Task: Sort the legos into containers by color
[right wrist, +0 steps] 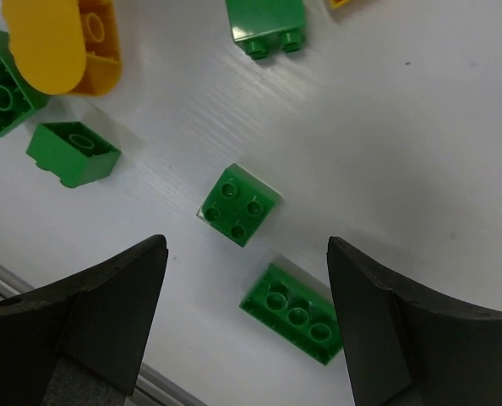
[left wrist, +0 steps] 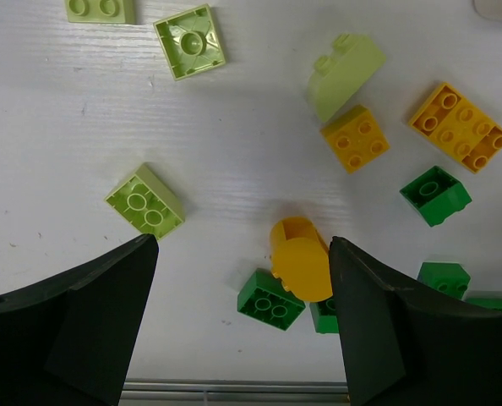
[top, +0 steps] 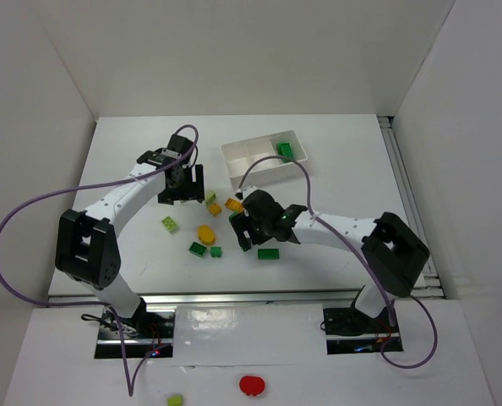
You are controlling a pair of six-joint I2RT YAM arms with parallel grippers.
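**Top view.** The right gripper (top: 242,234) hangs low over the loose bricks near the middle of the table (top: 133,161). The left gripper (top: 182,193) is at the far-left edge of the pile. The tray (top: 227,157) lies beyond, apart from the pile. Only its right compartment holds anything: a few green bricks (top: 285,150). Green should therefore go there.

**Left wrist.** The left gripper (left wrist: 242,241) stands wide and empty above the table. The round orange piece (left wrist: 300,258) is just beside its right finger, touching a green brick. Lime bricks (left wrist: 145,200) and orange bricks (left wrist: 355,137) lie scattered about.

**Right wrist.** The right gripper (right wrist: 245,245) is spread wide and holds nothing. The square green brick (right wrist: 238,205) lies almost centred between its fingers and looks like the next pick. The brick sits cornerwise to the fingers, so the wrist should turn until the pads meet two flat sides. The gripper should then come straight down. The long green brick (right wrist: 295,315) lies just beside it on the near side, and a finger could catch it, so the descent needs to stay clear of that side.

The square brick is dark glossy green. It lies flat with four studs up and touches nothing else.
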